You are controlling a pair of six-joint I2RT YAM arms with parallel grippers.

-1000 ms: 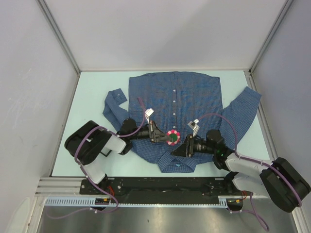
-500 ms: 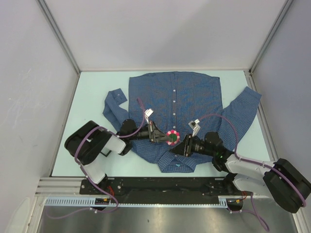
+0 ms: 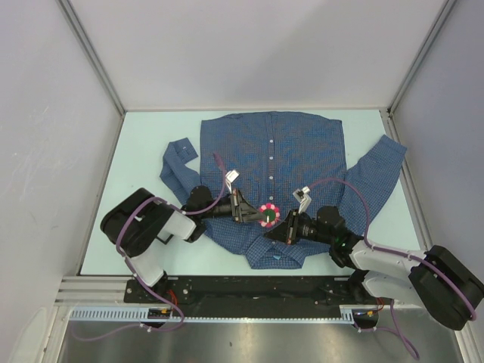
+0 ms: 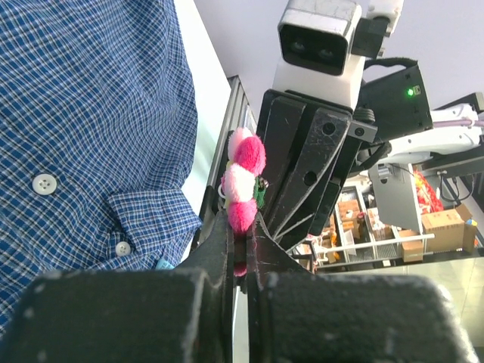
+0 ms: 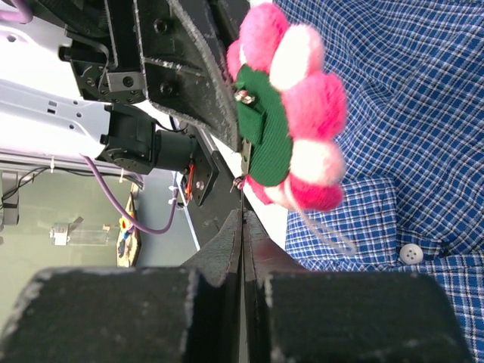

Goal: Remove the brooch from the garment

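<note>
Item 1. Pale green flat table top (image 3: 144, 151): fills the middle of the overhead view and carries everything below.

Item 2. Blue finely checked button-up shirt (image 3: 302, 151): spread flat at centre frame, collar toward the bottom edge, sleeves out to left and right.

Item 3. Black left gripper (image 3: 251, 212): low over the shirt just left of centre. In its own wrist view I see its fingers (image 4: 227, 249) pressed together on the lower rim of the flower.

Item 4. Black right gripper (image 3: 283, 228): just right of centre, facing the left one, tips at the flower's near edge. Its fingers (image 5: 227, 242) lie flat together; I cannot tell whether anything is pinched between them.

Item 5. Pink and white pom-pom flower brooch with green felt back (image 3: 267, 215): between the two grippers, just above the collar, held flat with the back turned to the right wrist camera.

Item 6. Small metal clasp (image 5: 243, 97): on the green backing, upper centre of the right wrist view.

Step in hand, as I judge it: freeing the brooch. I cannot see whether the pin is clear of the cloth. Next I would want a slow lift by the left arm while watching for the fabric tenting up.
</note>
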